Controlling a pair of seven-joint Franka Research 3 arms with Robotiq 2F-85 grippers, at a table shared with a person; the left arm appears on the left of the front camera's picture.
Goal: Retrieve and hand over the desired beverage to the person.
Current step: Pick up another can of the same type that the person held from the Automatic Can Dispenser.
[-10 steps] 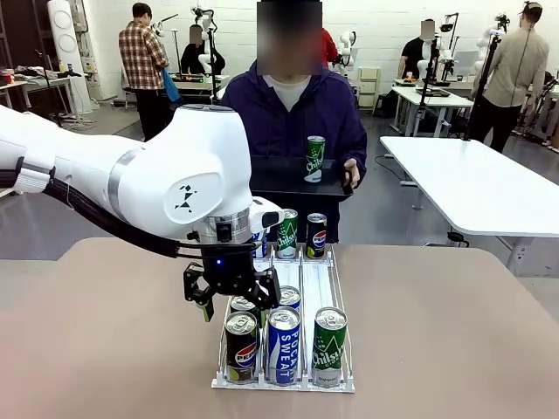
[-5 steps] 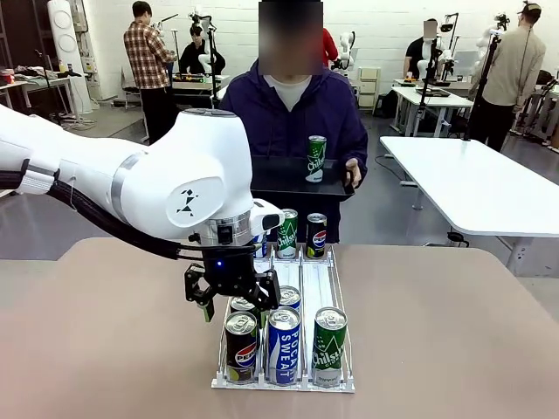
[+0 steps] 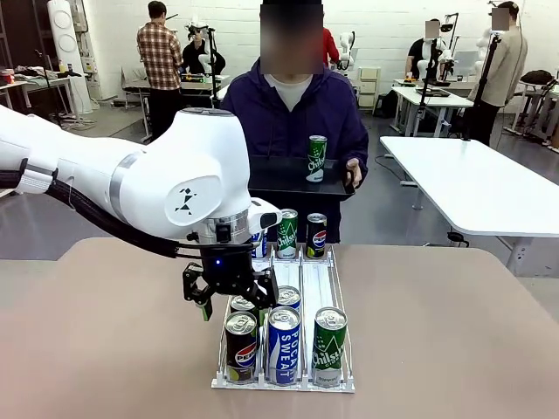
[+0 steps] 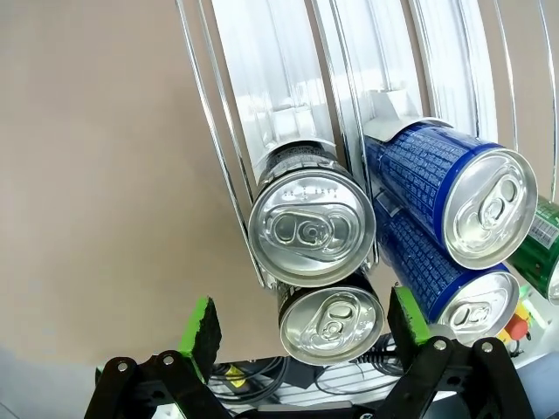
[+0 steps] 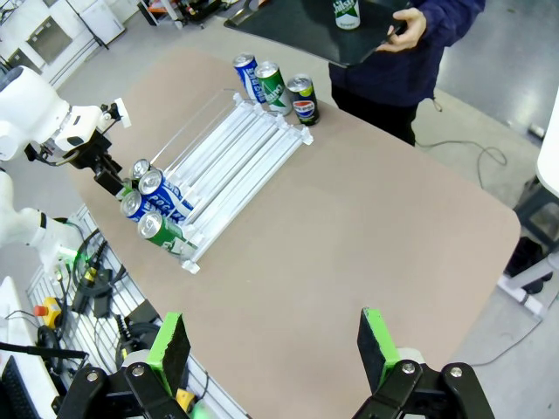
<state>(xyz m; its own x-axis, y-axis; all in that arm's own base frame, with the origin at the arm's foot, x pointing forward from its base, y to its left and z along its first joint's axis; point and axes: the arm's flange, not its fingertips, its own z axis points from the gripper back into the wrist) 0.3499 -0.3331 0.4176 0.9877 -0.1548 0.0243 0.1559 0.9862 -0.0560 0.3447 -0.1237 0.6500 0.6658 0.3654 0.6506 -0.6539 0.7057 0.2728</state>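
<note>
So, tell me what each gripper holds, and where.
Nothing. The left gripper is open over the cans, touching none; the right gripper is open above the table.

The left wrist view's right edge cuts off the green can (image 4: 541,251).

White wall (image 3: 384,22), grey floor (image 3: 393,205), 1 large white table (image 3: 476,179) at right.

The front cans (image 3: 283,345) sit in separate lanes in the rack (image 3: 316,279), a clear gap between them; the table (image 3: 454,349) on both sides is wide open.
</note>
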